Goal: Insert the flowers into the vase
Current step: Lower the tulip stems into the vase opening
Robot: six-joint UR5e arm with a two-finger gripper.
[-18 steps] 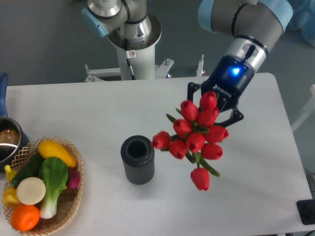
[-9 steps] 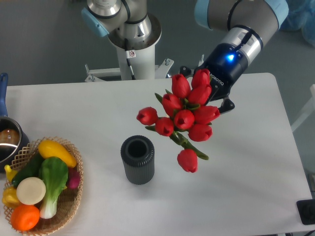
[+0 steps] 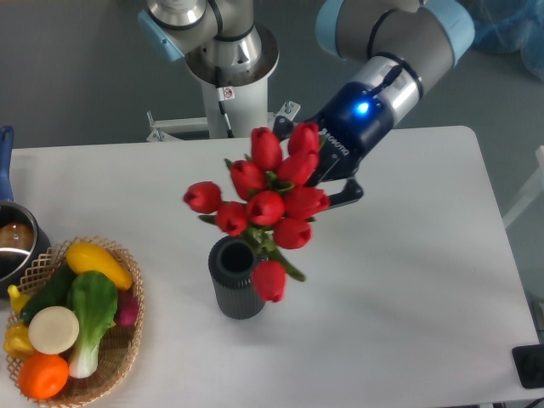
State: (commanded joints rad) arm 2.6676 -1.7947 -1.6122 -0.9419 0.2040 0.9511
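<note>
The end effector [image 3: 316, 180] hangs above the white worktop [image 3: 408, 280], its fingers largely hidden behind the blooms but clamped on the bunch of red tulips [image 3: 265, 206], which it carries clear of the surface. A blue light glows on its dark body, and the grey arm with pale blue joints rises from it toward the upper right of the view. The bunch counts about 10 buds, spread wide, with green stems and leaves showing between them. It sits tilted: the upper buds lie close against the end effector, 1 bud juts out to the left, and the lowest bud hangs down at the right side of the vase's mouth, overlapping the rim as seen from this camera. Whether any part of the bunch touches the vase cannot be told from this view.

The dark grey ribbed vase [image 3: 235, 281] stands upright near the middle of the worktop, its round mouth open and mostly visible to the left of that lowest bud.

Well apart, at the left front of the worktop, a woven wicker basket [image 3: 124, 348] holds toy vegetables [image 3: 72, 319] in yellow, green, white and orange. Just behind the basket, at the left edge, a metal pot [image 3: 14, 246] with a blue handle is partly cut off by the frame.
</note>
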